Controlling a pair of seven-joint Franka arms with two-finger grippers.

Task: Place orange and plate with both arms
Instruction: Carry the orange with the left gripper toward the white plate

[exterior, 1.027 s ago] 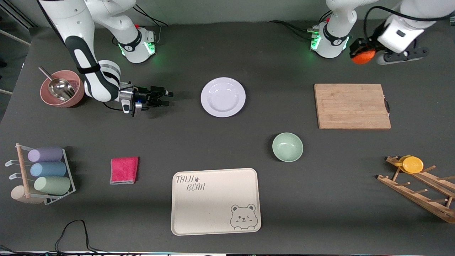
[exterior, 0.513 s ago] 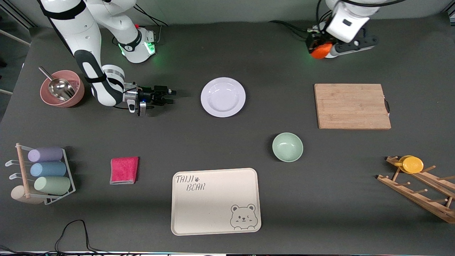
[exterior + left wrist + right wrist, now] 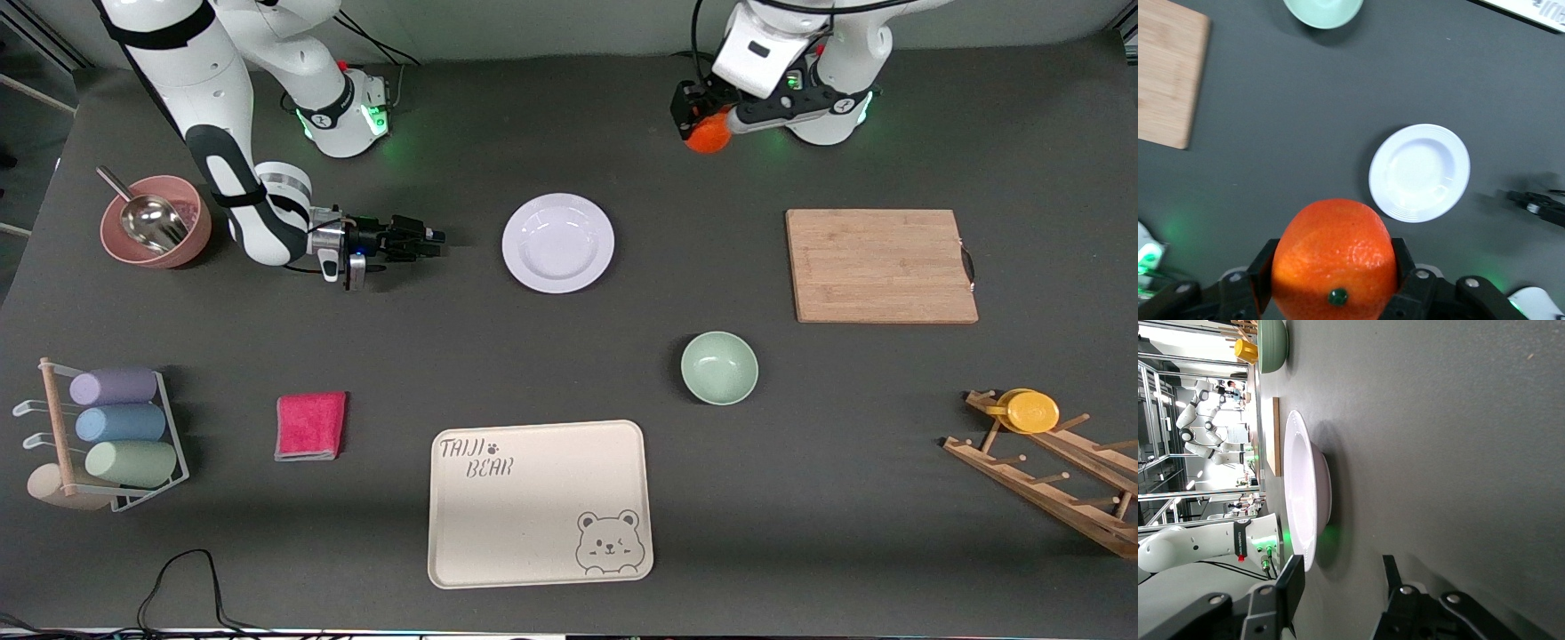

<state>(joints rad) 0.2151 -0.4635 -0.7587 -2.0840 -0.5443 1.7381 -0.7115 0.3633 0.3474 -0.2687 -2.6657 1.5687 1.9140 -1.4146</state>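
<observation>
The bright orange (image 3: pixel 709 138) is held in my left gripper (image 3: pixel 702 124), up in the air over the table near the robots' bases. It shows at the bottom middle of the left wrist view (image 3: pixel 1333 259), clamped between both fingers. The pale lavender-white plate (image 3: pixel 558 243) lies flat at mid-table and shows in the left wrist view (image 3: pixel 1419 172) and edge-on in the right wrist view (image 3: pixel 1301 497). My right gripper (image 3: pixel 433 240) is open and empty, low at the table, beside the plate toward the right arm's end, a short gap from its rim.
A wooden cutting board (image 3: pixel 880 265), mint-green bowl (image 3: pixel 719 367), cream bear tray (image 3: pixel 539 502), pink cloth (image 3: pixel 310 426), pink bowl with a scoop (image 3: pixel 154 221), cup rack (image 3: pixel 102 436) and wooden rack with a yellow mug (image 3: pixel 1031 412) stand around the table.
My left gripper has carried the orange from over the table's left-arm end toward the middle. My right gripper has crept closer to the plate.
</observation>
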